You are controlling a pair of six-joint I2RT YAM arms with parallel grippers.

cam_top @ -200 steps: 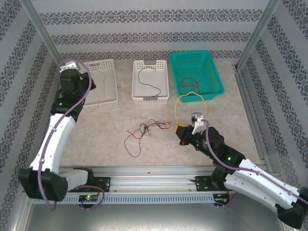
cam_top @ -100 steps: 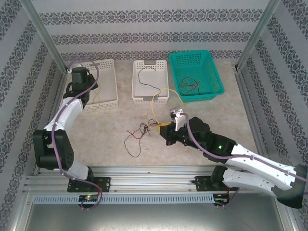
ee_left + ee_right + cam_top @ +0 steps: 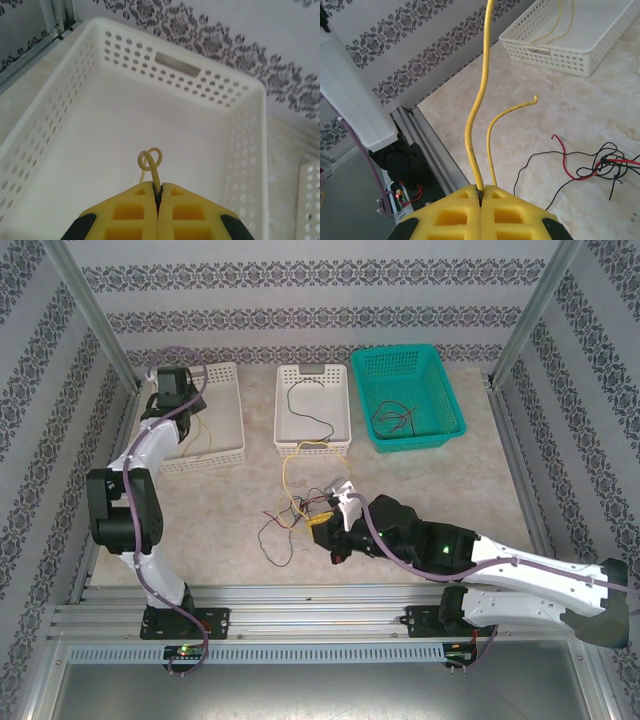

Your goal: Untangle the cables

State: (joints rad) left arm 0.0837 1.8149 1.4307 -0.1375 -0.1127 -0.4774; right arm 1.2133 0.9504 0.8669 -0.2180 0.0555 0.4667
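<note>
No text, number or brand can be read anywhere. The grey patch point(image 3: 313, 370) on the far rim of the middle basket point(image 3: 280, 418) may be a label or just a handle slot; it is too small to tell. The wall point(image 3: 320, 315) bears ornament, not letters. Up close, the yellow faces of the left gripper point(image 3: 158, 192) and the right gripper point(image 3: 481, 192) are plain and unmarked.

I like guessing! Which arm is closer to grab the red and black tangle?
Probably the right: the right gripper sits beside the tangle, though shut on a yellow cable. The left gripper is far off over the white basket, pinching another.
</note>
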